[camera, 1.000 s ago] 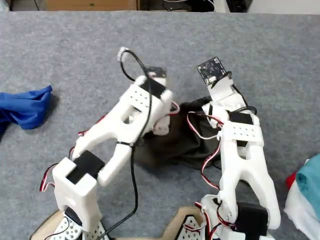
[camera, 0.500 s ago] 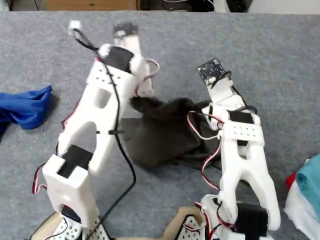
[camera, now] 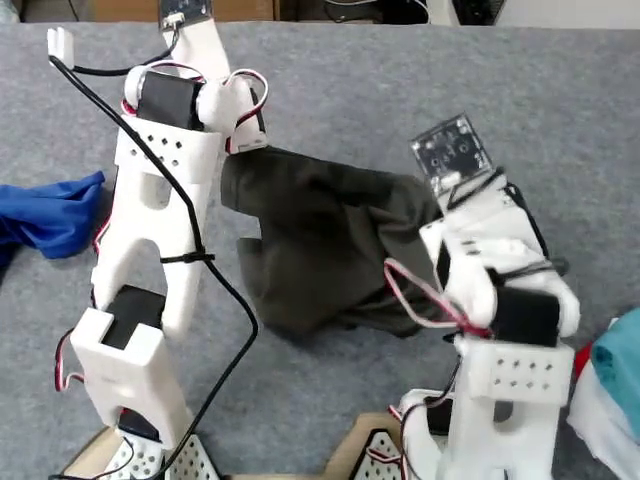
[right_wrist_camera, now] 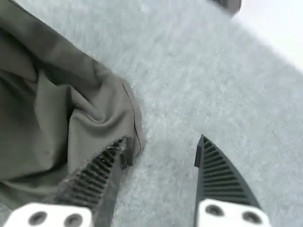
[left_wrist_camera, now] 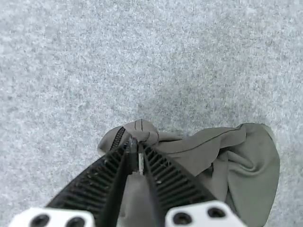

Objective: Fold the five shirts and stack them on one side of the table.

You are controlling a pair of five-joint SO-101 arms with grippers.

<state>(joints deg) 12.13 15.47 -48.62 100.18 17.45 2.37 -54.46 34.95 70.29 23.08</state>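
The left fingers (left_wrist_camera: 102, 177) are pressed tight together on a pinched fold of the dark shirt (left_wrist_camera: 227, 151), with a ribbed edge of the cloth curling just past their tips. From the pinch the shirt trails off in creases and lies crumpled on the grey surface (left_wrist_camera: 156, 47).

The right fingers (right_wrist_camera: 94, 177) stand wide apart with nothing between them. One tip sits at the shirt's hemmed edge, and whether it touches the cloth cannot be told. The other is over bare surface.

The high view gives the wider layout that the wrist views lack. The left arm (camera: 155, 230) is stretched toward the far side of the surface, and the shirt's corner meets its wrist there. From that corner the dark shirt spreads across the middle of the surface to the right arm (camera: 505, 340). It is bunched and unfolded, with a lobe hanging toward the near edge.

In the high view both sets of fingers are hidden beneath their own wrists. The right pair sits under the camera board (camera: 455, 155). The shirt's side nearest the right arm runs under that arm.

A blue shirt (camera: 50, 215) lies crumpled well apart at the left edge, partly cut off. At the right edge a teal garment (camera: 620, 365) rests on a white garment (camera: 600, 420), both cut off, so their shape is hard to make out.
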